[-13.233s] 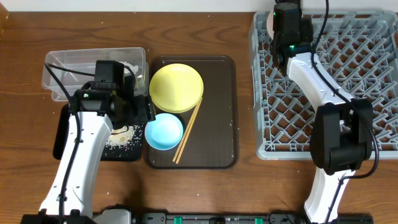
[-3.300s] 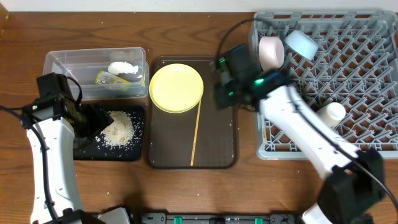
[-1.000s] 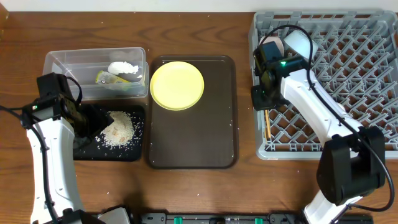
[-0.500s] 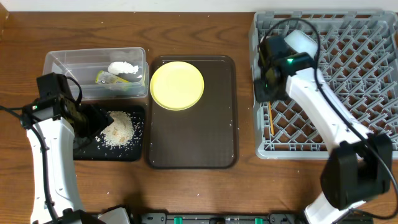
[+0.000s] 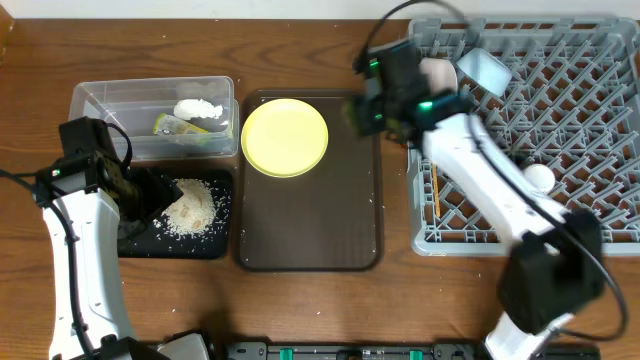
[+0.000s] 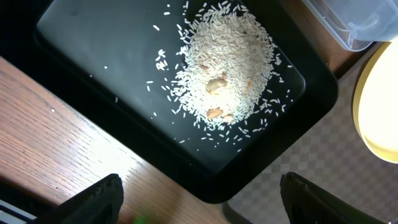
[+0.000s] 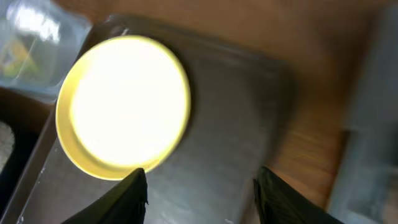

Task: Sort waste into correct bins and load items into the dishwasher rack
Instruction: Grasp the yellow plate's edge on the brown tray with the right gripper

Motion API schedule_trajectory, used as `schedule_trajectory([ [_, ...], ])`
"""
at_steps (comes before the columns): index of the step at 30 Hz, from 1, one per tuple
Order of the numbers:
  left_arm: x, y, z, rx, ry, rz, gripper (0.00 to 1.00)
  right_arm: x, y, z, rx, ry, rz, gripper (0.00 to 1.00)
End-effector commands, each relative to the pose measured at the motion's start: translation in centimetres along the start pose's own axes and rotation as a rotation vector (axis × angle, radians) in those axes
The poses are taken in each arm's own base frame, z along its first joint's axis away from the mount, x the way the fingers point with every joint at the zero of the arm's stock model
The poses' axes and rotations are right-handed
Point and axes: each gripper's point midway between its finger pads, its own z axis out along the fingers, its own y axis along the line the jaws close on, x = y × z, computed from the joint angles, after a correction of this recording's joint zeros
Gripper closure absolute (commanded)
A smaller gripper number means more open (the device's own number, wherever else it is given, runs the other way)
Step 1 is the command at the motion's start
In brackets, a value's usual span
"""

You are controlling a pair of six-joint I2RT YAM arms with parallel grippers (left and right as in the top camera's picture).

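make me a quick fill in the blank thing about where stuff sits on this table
1. The only dish on the brown serving tray is the yellow ____.
2. The black tray holds loose ____.
3. The chopsticks lie in the grey ____.
Missing words: plate; rice; rack.
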Motion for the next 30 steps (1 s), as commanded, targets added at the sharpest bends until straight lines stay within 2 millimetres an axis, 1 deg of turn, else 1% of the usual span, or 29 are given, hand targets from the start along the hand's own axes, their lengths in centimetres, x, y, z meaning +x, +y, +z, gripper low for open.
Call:
schedule_trajectory([
  [1,-0.2,0.0,-0.5,0.005,-0.017,-0.008,0.17,1.7,1.3,3.8,-0.004,0.051,0.007,0.46],
  [4,-0.2,0.0,-0.5,0.005,-0.017,-0.008,0.17,2.7,1.1,6.5,0.037,0.060,0.057,0.46],
  [8,-0.2,0.0,-0.5,0.005,-0.017,-0.008,0.17,3.7,1.7,9.7,0.026,0.063,0.109,0.47],
  [10,-0.2,0.0,-0.5,0.005,-0.018,-0.008,0.17,4.3,2.0,11.0,0.025,0.069,0.124,0.49],
  [14,-0.2,0.0,-0.5,0.005,-0.017,-0.008,0.16,5.3,2.3,12.6,0.024,0.084,0.130,0.55],
  [17,-0.2,0.0,-0.5,0.005,-0.018,-0.008,0.17,6.0,2.1,13.1,0.034,0.100,0.130,0.66],
  [18,-0.2,0.0,-0.5,0.005,-0.017,-0.008,0.17,6.0,2.0,13.1,0.038,0.102,0.129,0.71],
  [20,-0.2,0.0,-0.5,0.005,-0.017,-0.008,0.17,6.3,1.5,13.0,0.064,0.112,0.131,0.84],
  [22,-0.2,0.0,-0.5,0.005,-0.017,-0.008,0.17,6.5,0.8,12.8,0.092,0.121,0.134,0.90],
  [25,-0.2,0.0,-0.5,0.005,-0.017,-0.008,0.17,6.5,-0.4,11.9,0.127,0.134,0.147,0.97],
  [26,-0.2,0.0,-0.5,0.005,-0.017,-0.008,0.17,6.2,-1.0,11.3,0.144,0.131,0.153,0.99],
  [28,-0.2,0.0,-0.5,0.005,-0.017,-0.008,0.17,5.3,-2.0,9.8,0.165,0.117,0.144,0.99],
  [30,-0.2,0.0,-0.5,0.005,-0.017,-0.008,0.16,3.4,-2.6,7.3,0.164,0.080,0.088,0.99],
])
